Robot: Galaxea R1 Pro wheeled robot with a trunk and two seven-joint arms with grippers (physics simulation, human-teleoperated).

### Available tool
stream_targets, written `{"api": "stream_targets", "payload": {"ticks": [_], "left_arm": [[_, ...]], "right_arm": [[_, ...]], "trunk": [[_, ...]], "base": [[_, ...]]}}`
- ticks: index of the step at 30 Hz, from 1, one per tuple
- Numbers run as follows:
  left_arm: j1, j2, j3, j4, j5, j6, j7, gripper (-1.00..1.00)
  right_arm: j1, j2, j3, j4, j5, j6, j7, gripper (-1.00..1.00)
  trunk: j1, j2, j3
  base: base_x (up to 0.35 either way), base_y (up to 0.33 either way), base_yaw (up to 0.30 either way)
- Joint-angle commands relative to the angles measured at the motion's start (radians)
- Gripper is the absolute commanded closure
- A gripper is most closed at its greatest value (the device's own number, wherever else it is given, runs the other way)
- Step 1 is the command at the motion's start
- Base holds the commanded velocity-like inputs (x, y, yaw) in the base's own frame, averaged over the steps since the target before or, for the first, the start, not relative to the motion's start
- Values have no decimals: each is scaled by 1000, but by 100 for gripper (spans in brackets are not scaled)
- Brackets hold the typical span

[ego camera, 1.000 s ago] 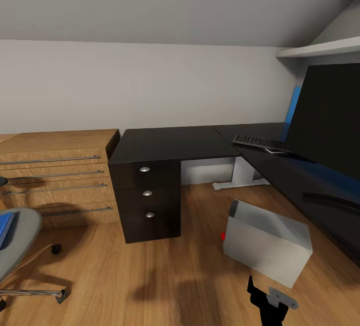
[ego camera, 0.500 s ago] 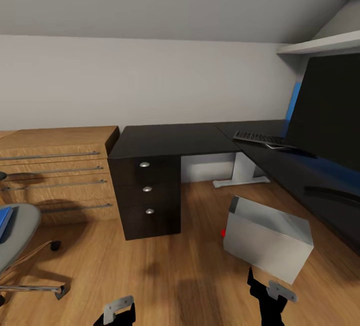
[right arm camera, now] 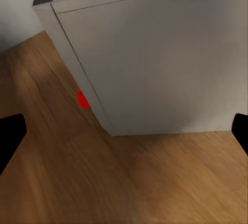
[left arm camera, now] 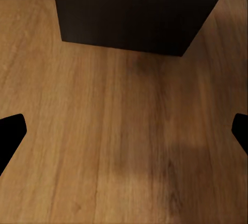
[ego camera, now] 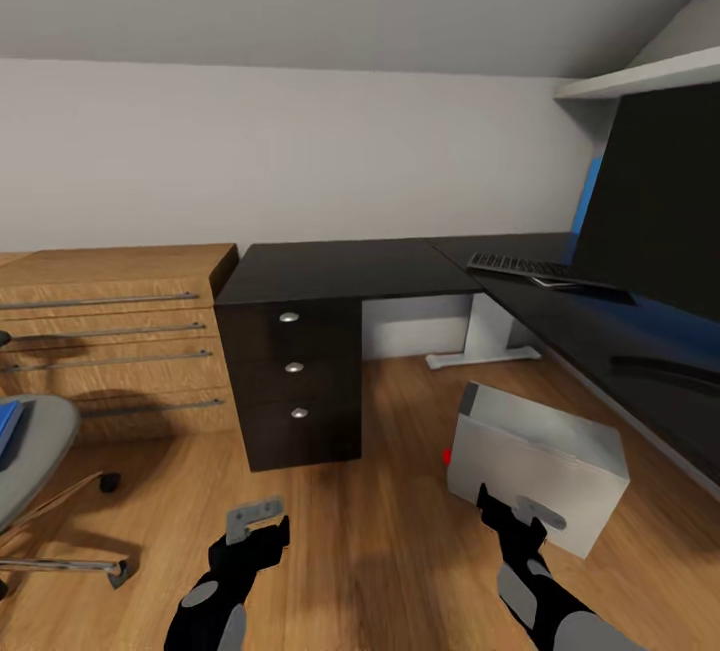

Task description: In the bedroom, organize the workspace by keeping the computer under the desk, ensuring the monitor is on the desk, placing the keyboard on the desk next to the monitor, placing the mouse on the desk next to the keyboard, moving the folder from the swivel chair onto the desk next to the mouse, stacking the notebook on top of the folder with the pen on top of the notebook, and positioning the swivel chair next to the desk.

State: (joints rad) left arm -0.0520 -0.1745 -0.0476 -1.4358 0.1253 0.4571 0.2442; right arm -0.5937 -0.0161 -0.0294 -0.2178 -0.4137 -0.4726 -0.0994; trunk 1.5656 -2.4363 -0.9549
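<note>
The light grey boxy computer tower (ego camera: 537, 466) sits out on the wood floor (ego camera: 380, 531), beside the black-topped L-shaped bench (ego camera: 345, 269), not under it. The right hand (ego camera: 503, 514) hovers at its near face, fingers spread wide and empty; the left hand (ego camera: 258, 523) looks spread too, though that view is poor. Best play: contact low and square, then push slowly under the top.

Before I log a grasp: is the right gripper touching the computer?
Apart. In the right wrist view, the right gripper is open, its fingertips at the picture's edges, with bare wood floor between the left one and the computer.
</note>
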Motion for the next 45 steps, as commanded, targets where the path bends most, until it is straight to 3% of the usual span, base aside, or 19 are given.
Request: {"api": "stream_targets", "payload": {"ticks": [1,4,7,10,13,35,41,45], "left_arm": [[-7,0,-2,-23,24,27,8,-100],[-13,0,-2,-43,57,61,8,-100],[-17,5,-2,-68,157,124,8,-100],[-18,19,0,-72,183,136,9,-100],[-18,21,-1,-74,187,137,9,-100],[-19,23,-1,-42,188,135,8,-100],[-19,23,0,-41,189,136,9,-100],[-19,23,0,-41,189,136,9,-100]], "right_arm": [[-19,1,-4,0,1,7,-3,-100],[-37,2,-5,-2,-1,16,-7,-100],[-53,36,-9,-10,-35,36,-23,-100],[-56,52,-10,-13,-47,38,-26,-100],[-55,55,-9,-13,-48,37,-25,-100],[-55,54,-5,-7,-43,45,-22,-100],[-55,40,-10,11,-48,141,-27,-100],[-55,33,-10,13,-49,159,-28,-100]], "trunk": [[4,-8,-4],[15,-29,-14],[27,-50,-23],[35,-64,-33],[36,-65,-45],[36,-65,-45],[36,-65,-45],[36,-65,-45]], "base": [[0,0,0],[0,0,0],[0,0,0],[0,0,0],[0,0,0],[46,-2,0],[195,-10,0],[162,-2,0]]}}
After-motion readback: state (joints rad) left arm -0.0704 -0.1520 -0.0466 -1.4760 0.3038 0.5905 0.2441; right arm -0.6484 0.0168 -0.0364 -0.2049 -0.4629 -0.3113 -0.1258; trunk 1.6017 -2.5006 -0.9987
